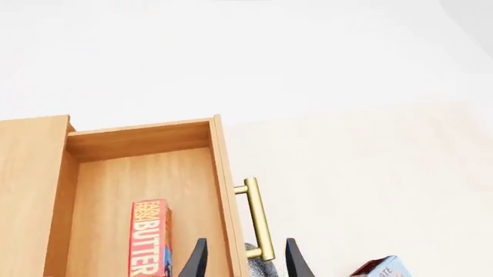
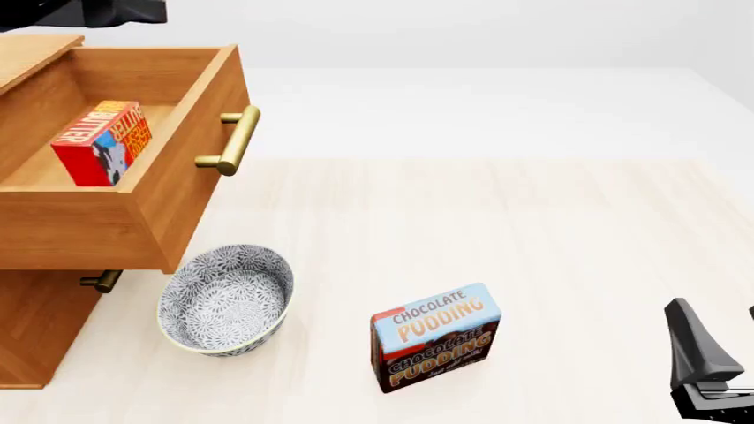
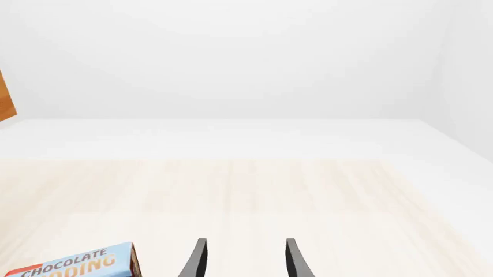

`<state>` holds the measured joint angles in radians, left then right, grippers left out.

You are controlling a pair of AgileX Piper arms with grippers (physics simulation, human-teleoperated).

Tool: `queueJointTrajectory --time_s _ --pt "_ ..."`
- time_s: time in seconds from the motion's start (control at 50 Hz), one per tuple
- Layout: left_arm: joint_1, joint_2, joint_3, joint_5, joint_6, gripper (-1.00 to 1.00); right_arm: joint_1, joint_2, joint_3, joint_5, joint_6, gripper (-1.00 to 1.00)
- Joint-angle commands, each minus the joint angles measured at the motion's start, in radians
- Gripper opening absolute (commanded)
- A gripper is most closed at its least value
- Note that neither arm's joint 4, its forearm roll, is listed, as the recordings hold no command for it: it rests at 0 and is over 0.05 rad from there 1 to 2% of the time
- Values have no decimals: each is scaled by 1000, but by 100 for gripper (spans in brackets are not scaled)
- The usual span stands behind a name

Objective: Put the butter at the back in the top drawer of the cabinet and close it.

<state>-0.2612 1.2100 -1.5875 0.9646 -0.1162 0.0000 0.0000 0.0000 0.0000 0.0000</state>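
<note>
While one top drawer (image 2: pixel 130 190) hangs open, one butter (image 2: pixel 102 141) inside, one bowl (image 2: pixel 226 299), one pudding box (image 2: pixel 435 336)

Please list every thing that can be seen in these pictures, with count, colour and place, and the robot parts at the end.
cabinet: 1, orange-brown wood, far left of the table.
top drawer: 1, orange-brown, pulled open; brass bar handle on its front.
lower drawer handle: 1 visible, brass, under the open drawer.
butter: 1, red box, inside the top drawer.
bowl: 1, white with grey pattern, on the table in front of the cabinet.
pudding box: 1, blue and brown, on the table right of the bowl.
table: 1, pale wood.
left gripper: 1, black, open, above the drawer's front.
right gripper: 1, black, open, low at the right.
</note>
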Motion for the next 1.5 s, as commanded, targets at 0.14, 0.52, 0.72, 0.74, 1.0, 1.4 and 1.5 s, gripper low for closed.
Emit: queueJointTrajectory --time_s 0.14,0.52,0.72,0.74,1.0,1.4,1.5 --pt "-104 72 -17 -52 -16 100 0 0 0 0 0 100" --pt "-217 201 -52 -111 -46 100 0 0 0 0 0 100" --pt "-256 242 -34 -146 -73 100 0 0 0 0 0 100" --pt "-256 242 -34 -146 -73 100 0 0 0 0 0 100" --pt "-289 294 -20 -195 -110 100 0 0 0 0 0 100" --pt "-324 369 63 -279 -166 100 0 0 0 0 0 100" --pt "-329 387 74 -293 -175 100 0 0 0 0 0 100"
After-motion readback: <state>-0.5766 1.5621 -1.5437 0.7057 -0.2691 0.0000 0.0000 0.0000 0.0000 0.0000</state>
